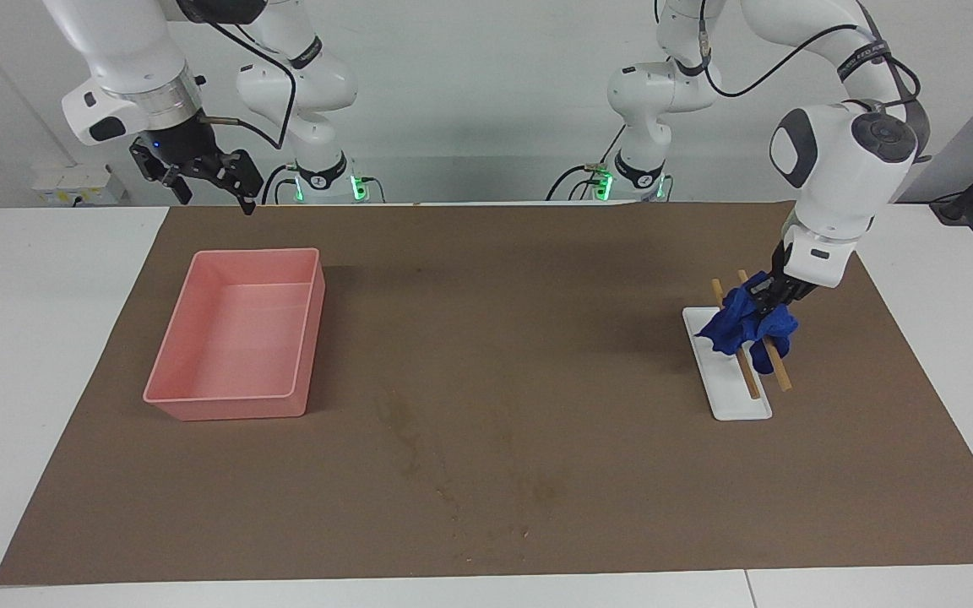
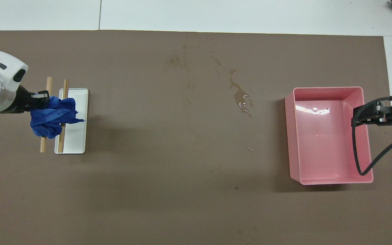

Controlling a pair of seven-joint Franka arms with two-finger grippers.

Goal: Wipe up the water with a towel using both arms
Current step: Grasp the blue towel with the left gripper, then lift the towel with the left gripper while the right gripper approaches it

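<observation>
Left tool point(image 1: 769, 306) is clamping the bunched blue towel point(image 1: 744, 331) over the white tray point(image 1: 727, 397) and its two wooden rods point(image 1: 748, 376), at the left arm's end of the desk point(image 1: 537, 338). Cloth judged soft, light, limp; pinching its bunched top suits. Water point(image 2: 242, 98) is lying mid-desk. Pink tray point(image 1: 237, 333) is holding nothing visible. Right tool point(image 1: 225, 177), waiting raised over the mat's edge near the pink tray, fingers apart.

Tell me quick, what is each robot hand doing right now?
Left gripper: shut on the towel, over the white tray with the wooden sticks.
Right gripper: open, holding nothing, waiting in the air.
</observation>
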